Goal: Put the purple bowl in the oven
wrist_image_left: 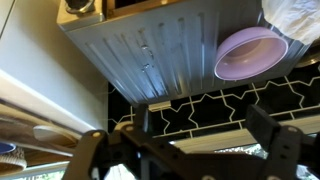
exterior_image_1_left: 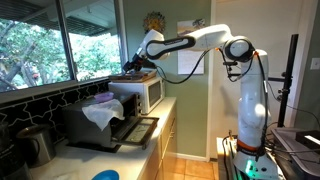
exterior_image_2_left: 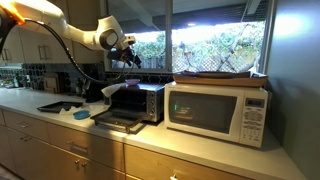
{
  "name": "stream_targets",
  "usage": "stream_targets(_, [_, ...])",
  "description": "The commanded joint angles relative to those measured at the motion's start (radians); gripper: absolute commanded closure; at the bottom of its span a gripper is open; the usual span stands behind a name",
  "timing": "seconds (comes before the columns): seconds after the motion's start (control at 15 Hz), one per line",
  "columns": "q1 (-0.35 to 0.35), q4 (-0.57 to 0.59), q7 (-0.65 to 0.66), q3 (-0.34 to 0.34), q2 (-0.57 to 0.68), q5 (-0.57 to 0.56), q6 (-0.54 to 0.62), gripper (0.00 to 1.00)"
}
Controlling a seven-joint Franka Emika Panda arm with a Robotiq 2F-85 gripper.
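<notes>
The purple bowl (wrist_image_left: 250, 52) shows in the wrist view, a pale purple round bowl lying at the edge of the oven's ribbed grey top (wrist_image_left: 150, 45), beside a white cloth (wrist_image_left: 295, 20). The black oven (exterior_image_1_left: 100, 125) (exterior_image_2_left: 135, 100) stands on the counter with its front door dropped open in both exterior views. My gripper (exterior_image_1_left: 135, 65) (exterior_image_2_left: 125, 50) (wrist_image_left: 200, 125) hovers above the oven near the window. Its fingers are spread wide with nothing between them. The bowl lies off to one side of the jaws, apart from them.
A white microwave (exterior_image_1_left: 142, 95) (exterior_image_2_left: 215, 110) stands next to the oven. A blue round item (exterior_image_1_left: 105, 175) (exterior_image_2_left: 82, 114) lies on the counter in front. The open oven door (exterior_image_1_left: 138, 128) juts over the counter. The window and dark tiled backsplash (wrist_image_left: 200, 105) are close behind.
</notes>
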Motion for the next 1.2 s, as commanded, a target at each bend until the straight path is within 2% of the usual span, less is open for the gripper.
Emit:
stream_targets(0.0, [0.017, 0.076, 0.084, 0.0, 0.133, 0.007, 0.077, 0.0])
stream_targets(0.27, [0.038, 0.14, 0.192, -0.016, 0.234, -0.004, 0.134, 0.0])
stream_targets(0.33, [0.03, 0.086, 0.138, -0.01, 0.184, 0.003, 0.122, 0.0])
stream_targets(0.6, [0.03, 0.1, 0.141, -0.011, 0.198, 0.003, 0.124, 0.0])
stream_targets(0.8, [0.028, 0.127, 0.105, 0.006, 0.213, 0.027, -0.002, 0.0])
stream_targets(1.13, [0.018, 0.173, 0.06, 0.022, 0.205, 0.093, -0.084, 0.0])
